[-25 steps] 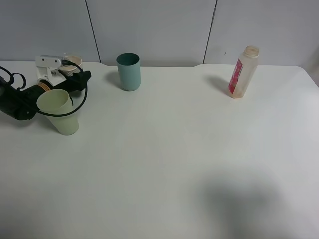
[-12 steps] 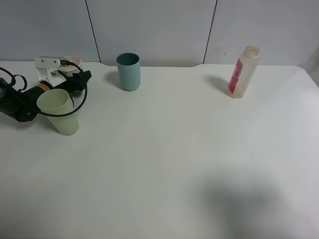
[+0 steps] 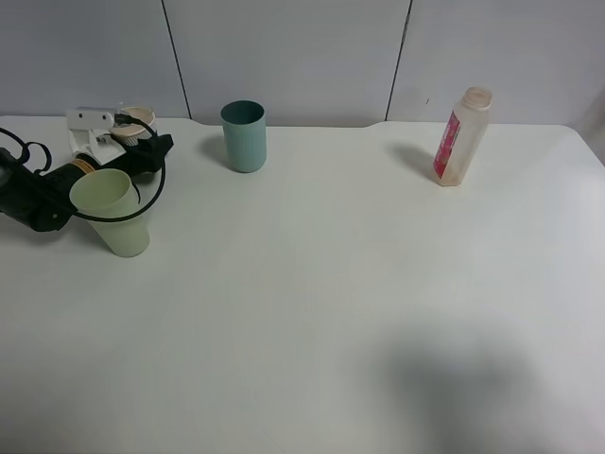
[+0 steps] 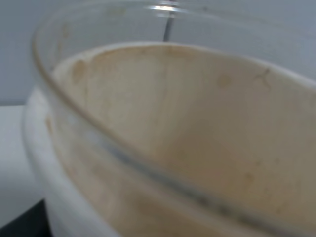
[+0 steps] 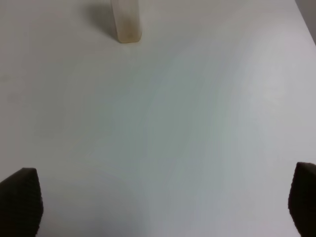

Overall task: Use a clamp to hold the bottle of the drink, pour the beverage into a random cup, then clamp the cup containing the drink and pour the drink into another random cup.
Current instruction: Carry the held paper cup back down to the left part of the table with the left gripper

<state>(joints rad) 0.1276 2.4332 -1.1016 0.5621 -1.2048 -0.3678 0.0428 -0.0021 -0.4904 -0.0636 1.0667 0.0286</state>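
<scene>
A white surface (image 3: 312, 303) seen from above. At its far left corner the left gripper (image 3: 128, 128), on a black arm, has its jaws clamped on a short cup (image 3: 138, 117); the wrist view shows the cup's stained beige inside (image 4: 197, 143) very close, with no liquid clearly visible. A pale green tumbler (image 3: 112, 211) stands just in front of the arm, and a teal tumbler (image 3: 244, 135) stands near the far edge, left of centre. The bottle (image 3: 461, 135) stands upright near the far right corner. The right gripper (image 5: 163, 207) has its jaws wide apart above bare surface. Pouring well likely means lifting the cup level, clearing the green tumbler, then tilting slowly over the teal rim.
</scene>
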